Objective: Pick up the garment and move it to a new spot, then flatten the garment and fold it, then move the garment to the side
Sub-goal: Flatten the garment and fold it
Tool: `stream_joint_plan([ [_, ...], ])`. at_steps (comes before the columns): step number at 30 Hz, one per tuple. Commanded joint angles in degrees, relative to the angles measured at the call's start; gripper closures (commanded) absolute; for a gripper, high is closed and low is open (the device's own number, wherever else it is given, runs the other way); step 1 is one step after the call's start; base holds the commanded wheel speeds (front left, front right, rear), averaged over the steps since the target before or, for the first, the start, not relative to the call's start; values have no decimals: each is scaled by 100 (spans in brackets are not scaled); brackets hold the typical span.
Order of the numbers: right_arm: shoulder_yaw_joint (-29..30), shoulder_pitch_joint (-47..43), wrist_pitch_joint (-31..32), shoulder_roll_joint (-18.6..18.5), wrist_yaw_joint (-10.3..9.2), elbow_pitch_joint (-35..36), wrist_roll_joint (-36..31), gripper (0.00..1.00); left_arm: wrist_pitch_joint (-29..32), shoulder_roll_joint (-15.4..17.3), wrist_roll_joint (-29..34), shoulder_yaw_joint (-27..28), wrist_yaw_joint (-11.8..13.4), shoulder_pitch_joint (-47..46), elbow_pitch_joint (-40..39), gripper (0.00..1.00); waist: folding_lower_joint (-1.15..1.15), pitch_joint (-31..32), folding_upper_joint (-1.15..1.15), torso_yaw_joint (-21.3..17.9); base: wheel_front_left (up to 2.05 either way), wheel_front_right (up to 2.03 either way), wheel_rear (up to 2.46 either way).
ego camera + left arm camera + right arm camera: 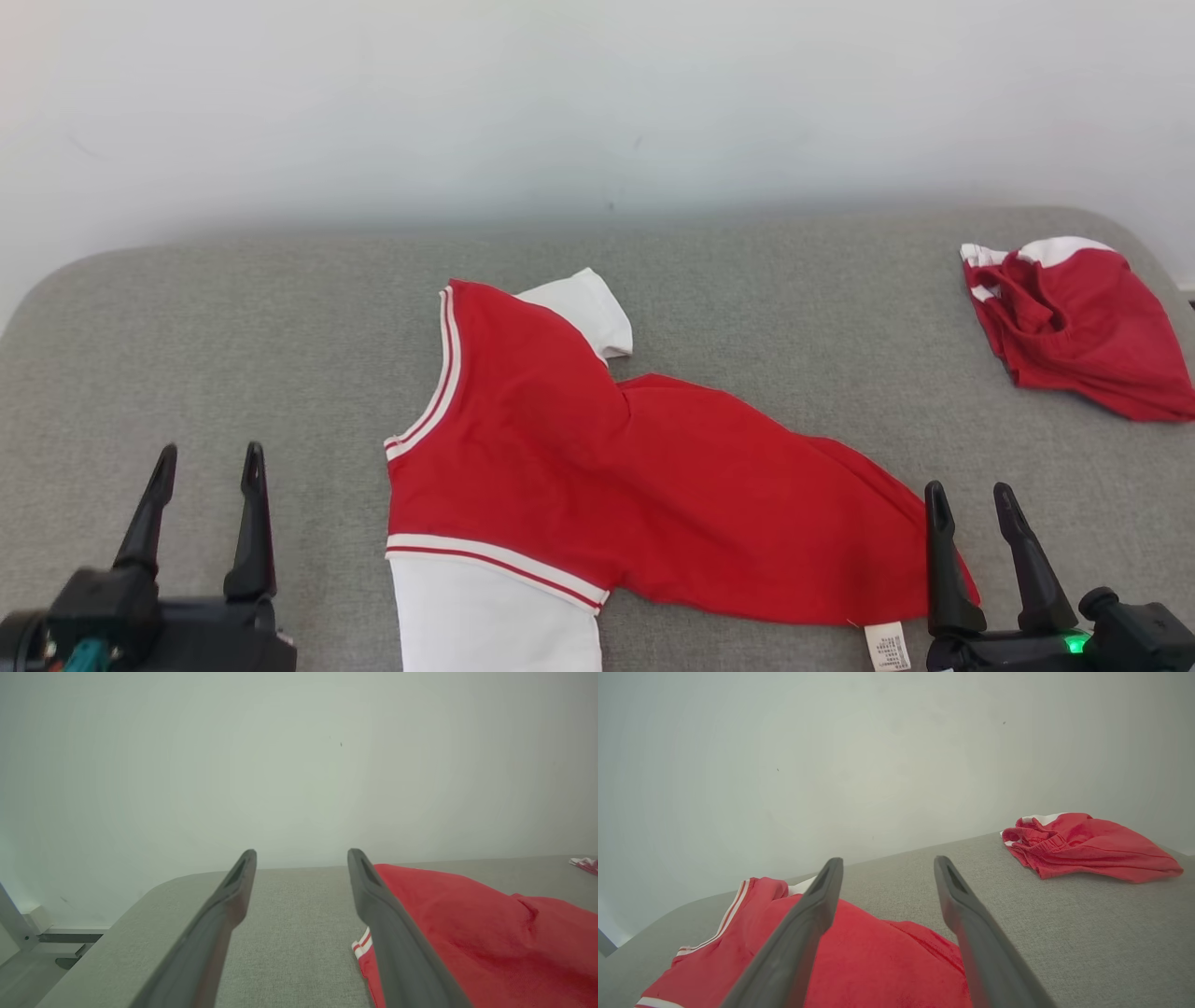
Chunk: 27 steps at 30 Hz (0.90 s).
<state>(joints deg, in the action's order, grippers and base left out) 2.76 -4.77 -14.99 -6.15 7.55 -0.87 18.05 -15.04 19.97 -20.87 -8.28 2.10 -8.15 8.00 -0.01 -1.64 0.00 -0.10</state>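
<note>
The red garment (607,485) with white sleeves lies across the centre and lower middle of the head frame, spread out but skewed, one sleeve poking out at the top and the other running off the bottom edge. By my reading it has been placed and partly flattened; the folding and the move to the side are still to do. A second red bundle (1074,327) sits crumpled at the upper right. The left end effector (209,457), lower left, is spread wide and empty; the right end effector (968,493), lower right by the hem, is also parted and empty. The pale wall (560,93) fills the top; the grey cloth-covered counter (233,327) has rounded corners.
</note>
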Motion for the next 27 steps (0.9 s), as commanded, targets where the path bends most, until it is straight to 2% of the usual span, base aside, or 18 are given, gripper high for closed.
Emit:
stream_joint_plan([
  [1,-2,-78,-23,9,-16,1,-19,0,-18,-74,63,98,32,173,-118,0,1,111,0,104,0,0,0],
  [6,58,-167,-24,32,-16,-21,-7,0,-17,-498,281,504,7,981,-654,0,1,197,0,175,0,0,0],
  [11,131,-244,-23,52,-16,-80,-57,0,-17,-825,560,743,-75,1564,-781,0,1,233,0,231,0,0,0],
  [19,204,-360,-24,58,-16,-272,-171,0,-18,-1016,1136,829,-271,2002,-715,0,1,255,0,353,0,0,0],
  [27,274,-358,-24,-41,-16,-653,-299,0,-17,-1207,1093,689,-634,1822,-261,0,1,255,0,360,0,0,0],
])
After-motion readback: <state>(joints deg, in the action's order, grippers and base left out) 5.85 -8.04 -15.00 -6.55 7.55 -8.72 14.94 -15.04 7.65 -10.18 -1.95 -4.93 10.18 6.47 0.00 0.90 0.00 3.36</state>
